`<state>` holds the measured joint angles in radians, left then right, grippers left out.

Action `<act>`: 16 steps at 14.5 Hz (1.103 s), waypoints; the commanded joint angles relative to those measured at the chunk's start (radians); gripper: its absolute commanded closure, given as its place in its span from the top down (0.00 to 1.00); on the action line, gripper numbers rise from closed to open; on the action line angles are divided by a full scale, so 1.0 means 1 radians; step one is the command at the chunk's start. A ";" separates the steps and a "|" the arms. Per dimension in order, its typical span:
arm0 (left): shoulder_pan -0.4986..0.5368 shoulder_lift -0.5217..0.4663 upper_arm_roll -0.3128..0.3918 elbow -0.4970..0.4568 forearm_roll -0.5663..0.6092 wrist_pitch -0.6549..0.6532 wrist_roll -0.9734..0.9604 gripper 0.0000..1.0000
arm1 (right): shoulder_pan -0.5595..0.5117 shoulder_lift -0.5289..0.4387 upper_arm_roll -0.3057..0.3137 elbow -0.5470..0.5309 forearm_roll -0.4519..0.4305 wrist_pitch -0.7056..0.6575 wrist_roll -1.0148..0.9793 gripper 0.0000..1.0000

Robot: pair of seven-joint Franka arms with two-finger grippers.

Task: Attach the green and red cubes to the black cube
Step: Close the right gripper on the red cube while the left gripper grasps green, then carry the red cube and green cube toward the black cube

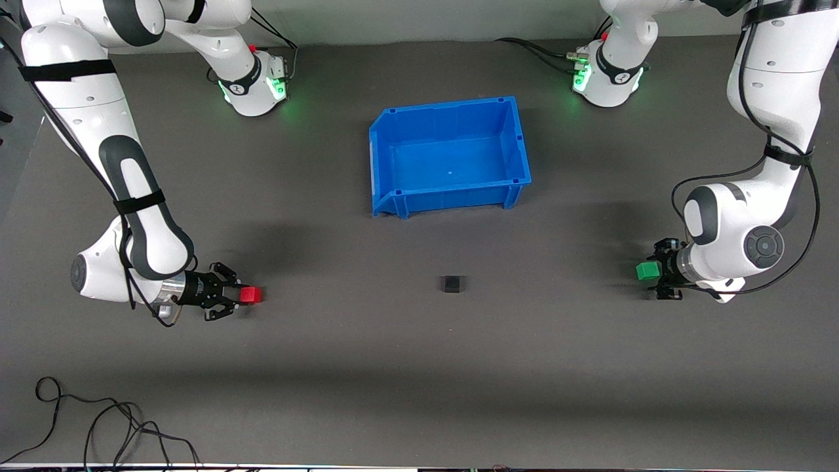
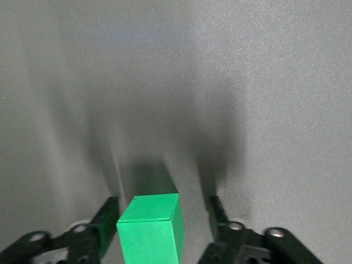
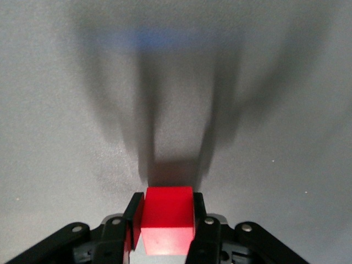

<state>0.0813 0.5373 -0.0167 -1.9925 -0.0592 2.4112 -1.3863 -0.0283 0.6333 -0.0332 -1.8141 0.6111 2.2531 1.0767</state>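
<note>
Right hand [image 1: 244,296]: closed on red cube [image 1: 250,295], at the right arm's end of the tabletop [image 1: 419,367]. Left hand [image 1: 655,274]: fingers spread, green cube [image 1: 647,270] between them, ungripped. Black cube [image 1: 451,284]: mid-tabletop, nearer the camera than the blue bin [image 1: 449,196]; nothing attached yet.

No readable text, labels, brands, numbers or signs on anything in view
</note>
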 commanded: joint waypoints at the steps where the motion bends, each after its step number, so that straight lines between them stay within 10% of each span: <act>1: -0.014 -0.019 0.008 -0.005 0.007 -0.009 -0.007 0.46 | 0.005 -0.029 -0.005 0.006 0.030 -0.036 -0.017 0.28; 6: -0.029 -0.019 0.004 0.044 0.007 -0.014 -0.023 0.18 | 0.024 -0.052 -0.005 0.010 0.030 -0.043 -0.006 0.28; 16: -0.287 0.095 -0.003 0.383 -0.010 -0.169 -0.449 0.10 | 0.293 -0.008 -0.008 0.150 0.027 0.067 0.332 0.28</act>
<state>-0.1405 0.6005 -0.0341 -1.6581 -0.0621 2.2704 -1.7548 0.1869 0.5949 -0.0294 -1.7084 0.6227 2.2677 1.3103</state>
